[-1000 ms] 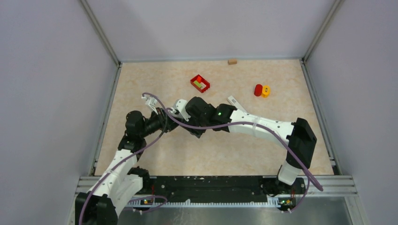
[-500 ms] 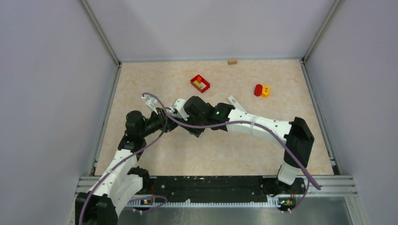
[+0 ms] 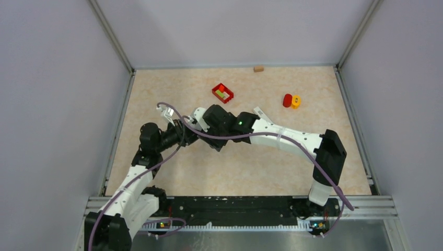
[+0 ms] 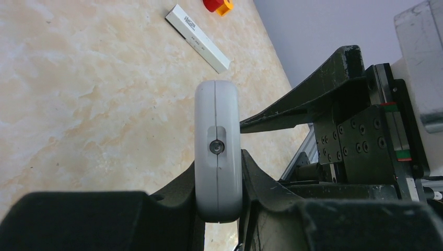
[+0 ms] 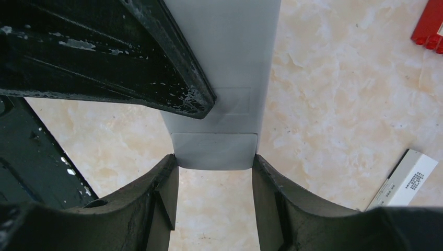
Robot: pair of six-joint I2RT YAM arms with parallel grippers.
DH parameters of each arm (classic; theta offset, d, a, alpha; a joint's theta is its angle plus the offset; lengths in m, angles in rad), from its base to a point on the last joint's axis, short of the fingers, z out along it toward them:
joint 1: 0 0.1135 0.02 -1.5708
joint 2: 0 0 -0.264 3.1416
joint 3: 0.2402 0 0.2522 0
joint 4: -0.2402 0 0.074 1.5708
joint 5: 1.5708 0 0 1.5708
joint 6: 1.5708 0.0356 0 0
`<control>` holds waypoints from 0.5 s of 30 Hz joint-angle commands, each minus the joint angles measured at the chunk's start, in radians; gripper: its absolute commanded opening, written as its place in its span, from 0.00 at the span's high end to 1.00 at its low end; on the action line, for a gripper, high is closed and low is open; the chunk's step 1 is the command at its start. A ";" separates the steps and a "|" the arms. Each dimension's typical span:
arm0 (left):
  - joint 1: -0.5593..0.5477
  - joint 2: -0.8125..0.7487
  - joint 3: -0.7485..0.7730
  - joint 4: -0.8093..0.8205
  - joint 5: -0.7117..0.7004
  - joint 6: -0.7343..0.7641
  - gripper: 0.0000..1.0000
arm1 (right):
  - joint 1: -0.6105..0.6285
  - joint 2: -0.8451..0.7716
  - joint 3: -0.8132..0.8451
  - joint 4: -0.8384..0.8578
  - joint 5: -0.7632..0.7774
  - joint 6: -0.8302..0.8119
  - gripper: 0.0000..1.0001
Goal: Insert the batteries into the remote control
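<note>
Remote control (image 4: 218, 157) is held above the worktop (image 3: 235, 170), just nearer than the red tray (image 3: 223, 93): left fingers (image 4: 258, 180) part-closed across its thin body, right fingers (image 5: 156, 204) wider, clamping its end. Probably light, rigid, slick plastic; best gripped on flat sides. Batteries cannot be made out

No legible text (strip (image 4: 198, 37) print blurred)

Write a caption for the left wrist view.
Left fingers clamp the grey remote edge-on; a white labelled strip lies on the marbled table beyond.
</note>
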 commanded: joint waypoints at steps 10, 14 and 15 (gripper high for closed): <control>-0.012 0.051 0.002 0.234 0.240 -0.176 1.00 | -0.023 0.064 0.131 0.064 -0.038 -0.040 0.59; -0.012 0.063 0.026 0.209 0.257 -0.204 1.00 | -0.027 0.078 0.139 0.042 -0.027 -0.032 0.54; -0.011 0.075 0.036 0.201 0.268 -0.215 1.00 | -0.028 0.081 0.138 0.036 -0.025 -0.031 0.54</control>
